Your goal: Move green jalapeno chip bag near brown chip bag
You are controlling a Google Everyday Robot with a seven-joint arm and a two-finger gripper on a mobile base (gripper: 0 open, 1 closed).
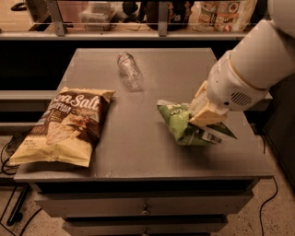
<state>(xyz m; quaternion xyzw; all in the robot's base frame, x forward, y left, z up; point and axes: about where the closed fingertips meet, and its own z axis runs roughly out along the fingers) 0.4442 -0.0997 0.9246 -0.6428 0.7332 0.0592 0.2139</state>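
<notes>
The green jalapeno chip bag (179, 122) hangs crumpled from my gripper (203, 117), lifted a little above the grey table (138, 152) at middle right. The gripper's cream fingers are shut on the bag's right part, with the white arm reaching in from the upper right. The brown chip bag (64, 126), dark brown and cream with "Sea Salt" script, lies flat at the table's left front, well apart from the green bag.
A clear plastic bottle (129, 70) lies on its side at the back middle of the table. A shelf with packets and boxes (221, 14) runs behind the table. Drawers sit under the tabletop, and cables lie on the floor at left.
</notes>
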